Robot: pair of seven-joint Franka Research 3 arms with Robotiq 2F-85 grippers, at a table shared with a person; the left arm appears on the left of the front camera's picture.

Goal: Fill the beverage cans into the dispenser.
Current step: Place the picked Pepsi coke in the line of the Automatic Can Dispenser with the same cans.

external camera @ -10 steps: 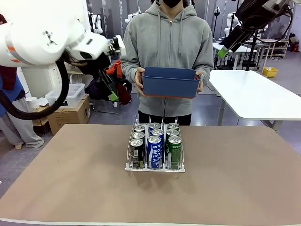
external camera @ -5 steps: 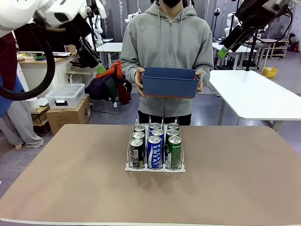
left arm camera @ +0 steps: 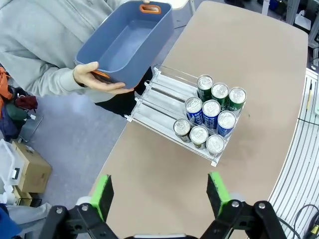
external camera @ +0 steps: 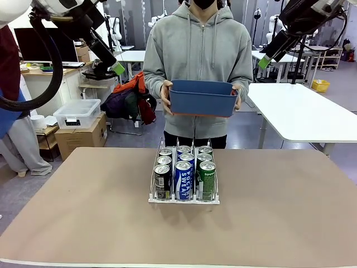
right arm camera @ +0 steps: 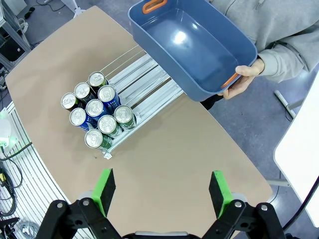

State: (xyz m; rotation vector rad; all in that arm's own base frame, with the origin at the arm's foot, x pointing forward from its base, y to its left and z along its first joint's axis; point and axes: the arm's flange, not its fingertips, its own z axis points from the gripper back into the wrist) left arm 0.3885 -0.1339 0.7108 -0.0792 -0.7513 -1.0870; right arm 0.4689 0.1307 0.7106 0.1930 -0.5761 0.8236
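Filling step looks finished: 9 beverage cans (external camera: 183,170) standing in 3 rows of 3 at the robot-side end of the dispenser (left arm camera: 164,102), mid-table. Rear of the lanes bare. Blue bin (external camera: 202,97) held over the far table edge by person's hands (left arm camera: 94,79), empty inside. Left gripper (left arm camera: 160,191) and right gripper (right arm camera: 163,191) raised high above table, jaws spread wide, gripping nothing. Next move: probably none, or more cans needed from person.
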